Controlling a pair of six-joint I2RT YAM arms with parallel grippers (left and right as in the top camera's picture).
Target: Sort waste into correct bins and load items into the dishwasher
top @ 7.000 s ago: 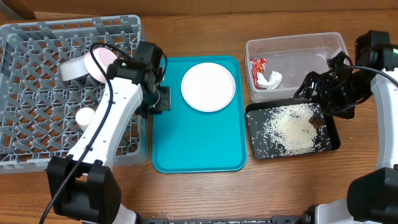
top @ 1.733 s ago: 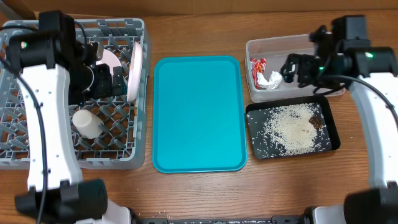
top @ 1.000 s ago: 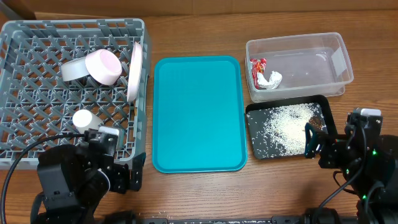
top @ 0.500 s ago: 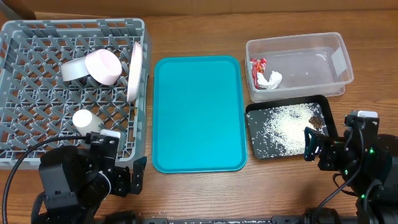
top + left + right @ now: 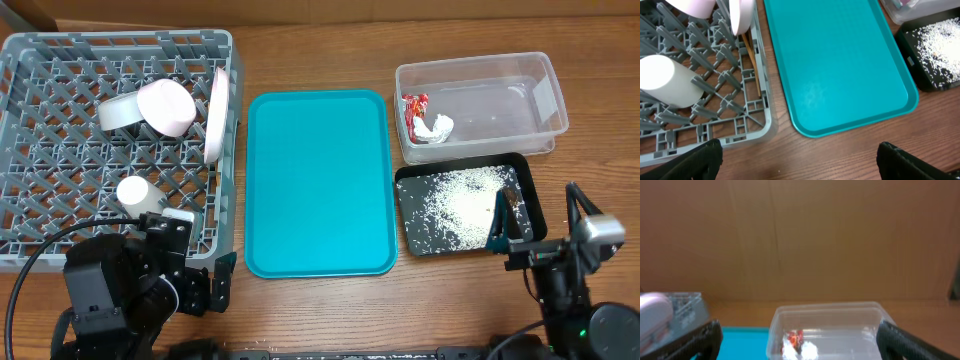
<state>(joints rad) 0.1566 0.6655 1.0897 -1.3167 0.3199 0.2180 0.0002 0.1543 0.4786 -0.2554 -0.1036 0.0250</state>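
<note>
Wooden chopsticks [image 5: 753, 70] lie in the grey rack [image 5: 40, 70] beside its right wall, long axis running near to far. White plate [image 5: 214, 115] stands on edge just beyond them. Left gripper [image 5: 800, 162] and right gripper [image 5: 800, 340] both gape, empty.

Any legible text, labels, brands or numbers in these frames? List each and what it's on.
Nothing can be read in any view.
On the red snack wrapper in the clear tub: there is print, but it is too small and blurred to read.
On the tub's right wall, a pale patch: it may be a sticker, with nothing legible.
On the dish rack, teal tray and black tray: no markings visible.
</note>
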